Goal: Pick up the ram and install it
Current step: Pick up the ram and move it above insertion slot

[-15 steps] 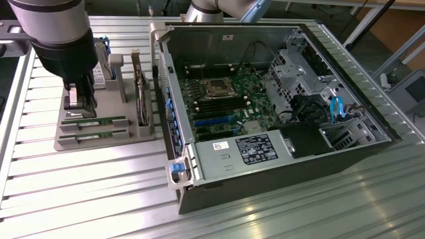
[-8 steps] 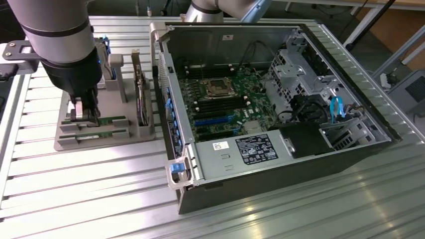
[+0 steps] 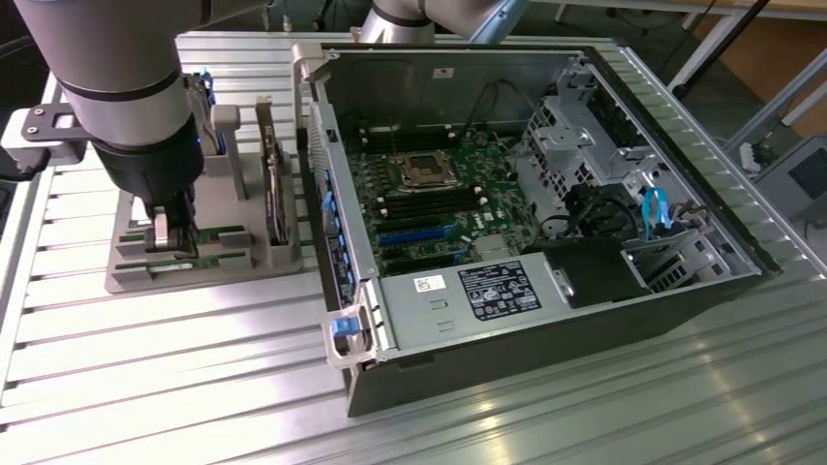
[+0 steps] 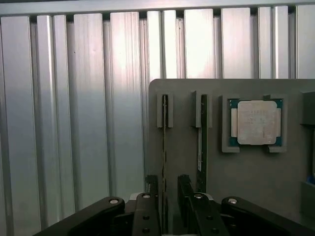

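Hand [image 4: 166,199] state: spread, with its fingers on either side of the ram [image 4: 164,142] and a gap visible at both faces; nothing is pinched. Step in hand: the pick-up approach, judged incomplete, since the ram sits on edge in its slot of the grey holder [image 4: 182,88]. Just beside it stands the second ram [image 4: 202,137], likewise on edge; past that lies the square processor [image 4: 257,123] in its own recess. Requirement for the grasp, as a judgement: fingers centred on the stick, square to its flat faces and clear of the neighbouring stick; a skewed closure could tilt the thin board in its slot. The holder rests on the slatted counter [image 3: 155,368]; the open computer case [image 3: 517,373], its motherboard [image 3: 440,194] exposed, stands at the exterior view's right, apart from the hand.
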Tool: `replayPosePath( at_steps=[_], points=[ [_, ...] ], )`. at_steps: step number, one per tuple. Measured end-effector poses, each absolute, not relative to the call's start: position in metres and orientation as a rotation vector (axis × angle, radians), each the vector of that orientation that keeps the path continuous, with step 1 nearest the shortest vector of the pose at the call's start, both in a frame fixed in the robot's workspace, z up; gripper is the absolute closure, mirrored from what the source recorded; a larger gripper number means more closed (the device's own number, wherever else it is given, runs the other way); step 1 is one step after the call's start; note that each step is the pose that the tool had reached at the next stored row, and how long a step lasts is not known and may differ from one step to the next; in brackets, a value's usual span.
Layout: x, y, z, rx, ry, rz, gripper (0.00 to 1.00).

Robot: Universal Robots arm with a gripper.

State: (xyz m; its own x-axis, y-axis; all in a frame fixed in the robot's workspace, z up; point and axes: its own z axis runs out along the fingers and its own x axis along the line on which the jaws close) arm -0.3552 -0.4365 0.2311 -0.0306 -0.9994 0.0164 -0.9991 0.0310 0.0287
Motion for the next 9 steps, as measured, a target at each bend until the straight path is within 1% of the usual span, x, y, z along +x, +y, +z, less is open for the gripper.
replayPosePath(
  at_steps=[9],
  points=[
    [-0.3552,-0.4383,0.2264,2.165,-2.233,-0.014,0.71]
  ],
)
